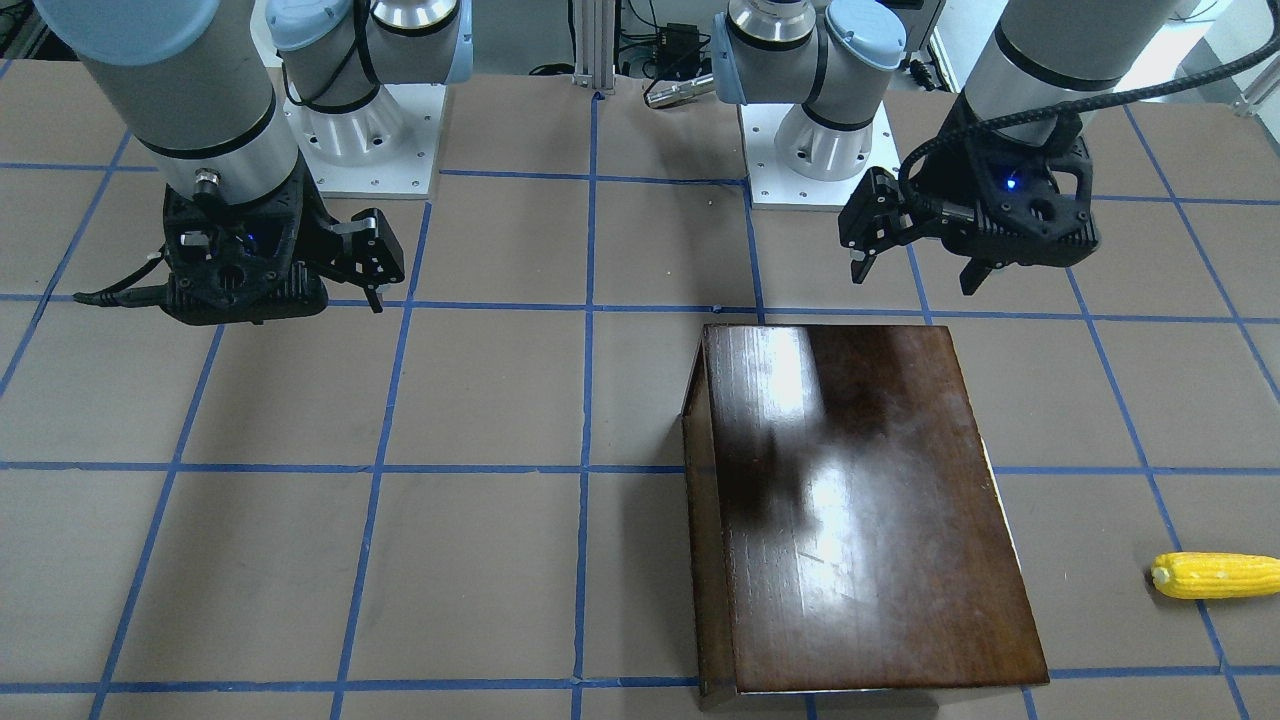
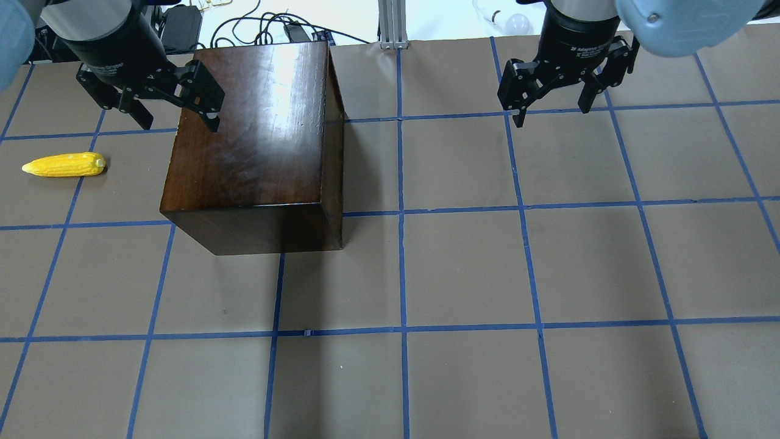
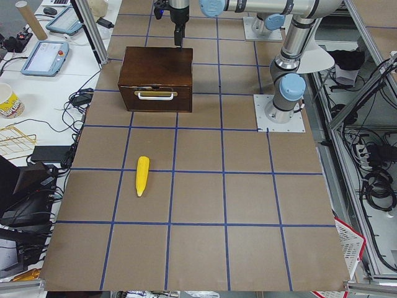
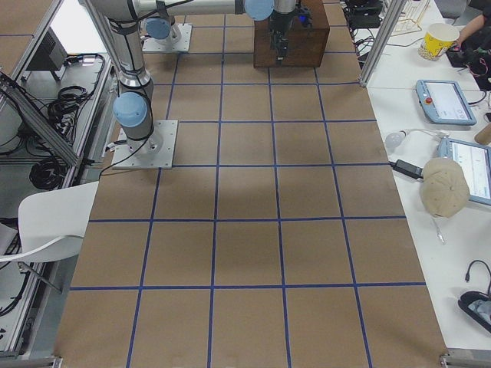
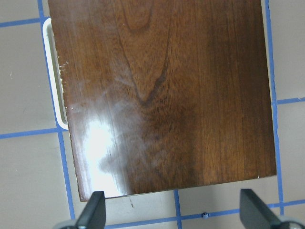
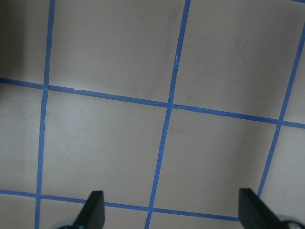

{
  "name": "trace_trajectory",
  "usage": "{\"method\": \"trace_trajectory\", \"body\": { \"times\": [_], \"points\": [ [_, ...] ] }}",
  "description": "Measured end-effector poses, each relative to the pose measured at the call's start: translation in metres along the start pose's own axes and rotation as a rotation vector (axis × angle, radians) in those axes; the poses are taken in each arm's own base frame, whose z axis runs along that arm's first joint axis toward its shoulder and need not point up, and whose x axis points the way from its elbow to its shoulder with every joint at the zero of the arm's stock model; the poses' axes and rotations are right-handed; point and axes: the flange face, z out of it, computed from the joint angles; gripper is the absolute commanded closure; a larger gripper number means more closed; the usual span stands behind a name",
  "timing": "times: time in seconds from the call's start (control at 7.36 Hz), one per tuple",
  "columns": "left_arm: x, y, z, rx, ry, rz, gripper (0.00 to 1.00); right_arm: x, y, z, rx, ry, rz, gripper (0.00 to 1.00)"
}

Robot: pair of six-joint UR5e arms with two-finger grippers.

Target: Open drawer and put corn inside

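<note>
"Exterior left is the one view in which the drawer (image 3: 177,100) front is shown. Is it pulled out?"

"No. It is seen flush in the cabinet (image 3: 158,68), with a pale handle (image 3: 156,95) across it. From overhead only the glossy top and blank sides are shown; in the left wrist view the handle is glimpsed as a pale loop."

"Where is the corn (image 2: 64,165) found?"

"It is laid on the table (image 2: 463,268), well apart from the cabinet on the robot's left. In the front-facing view its end is cut off."

"And the grippers?"

"Both are spread wide, with nothing gripped. The left gripper (image 2: 175,119) is hung above the cabinet, the right gripper (image 2: 553,113) above bare table."
</note>
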Motion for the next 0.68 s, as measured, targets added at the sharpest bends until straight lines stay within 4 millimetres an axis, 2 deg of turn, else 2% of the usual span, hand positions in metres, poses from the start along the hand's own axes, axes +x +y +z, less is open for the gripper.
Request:
{"method": "trace_trajectory", "body": {
  "times": [0.68],
  "points": [
    [0.0034, -0.0028, 0.0007, -0.005, 0.009, -0.019, 0.0, 0.0, 0.0, 0.0, 0.0, 0.0, 0.0, 0.0]
  ]
}}
